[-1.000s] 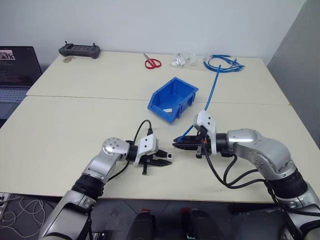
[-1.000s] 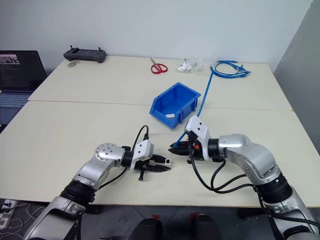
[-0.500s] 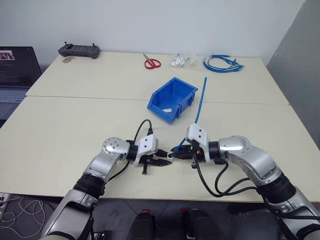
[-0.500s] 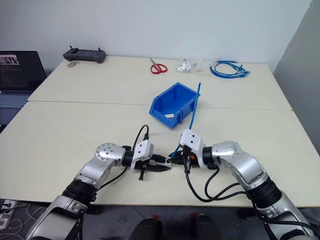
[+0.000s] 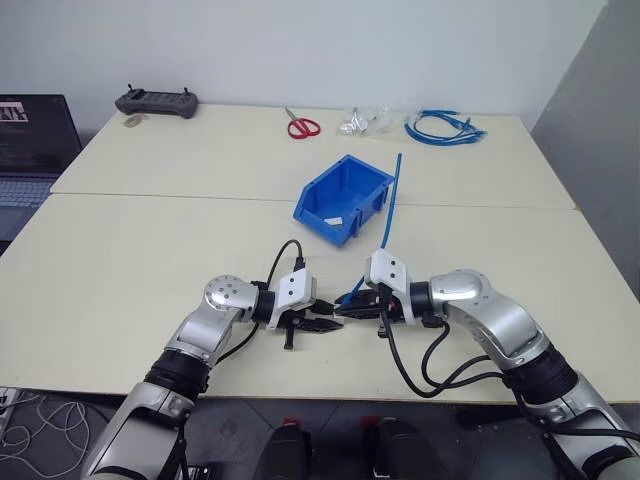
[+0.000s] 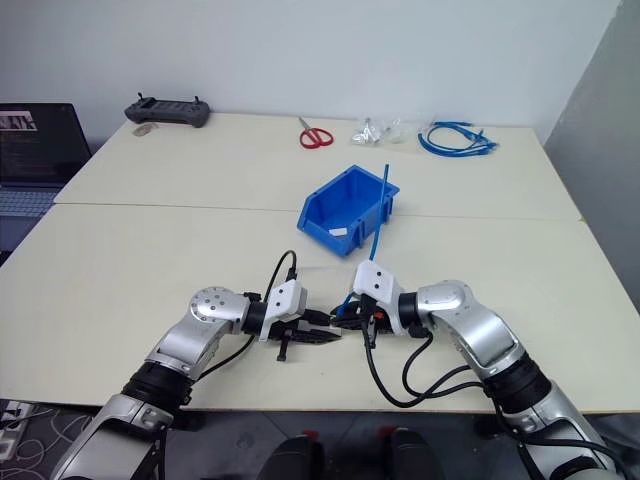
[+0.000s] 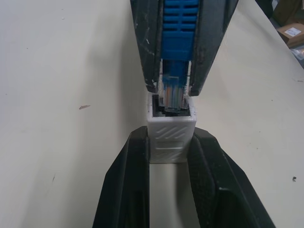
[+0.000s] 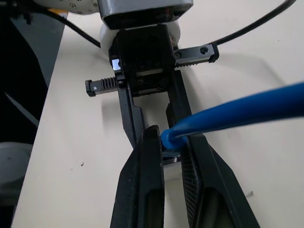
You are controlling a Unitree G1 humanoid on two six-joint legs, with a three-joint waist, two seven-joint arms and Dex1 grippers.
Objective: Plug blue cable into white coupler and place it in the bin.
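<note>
Lowered leftward since a second ago, right hand [image 5: 350, 308] grips the blue cable [image 5: 388, 207] at lower centre of the bench [image 5: 150, 230], plug meeting the white coupler [image 7: 171, 135] clamped in left hand [image 5: 325, 322]; misalignment could jam it. Bin [image 5: 340, 200] waits above.

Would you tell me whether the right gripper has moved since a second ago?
Yes. The right gripper has come down and leftward, away from the bin, up to the left gripper.
</note>
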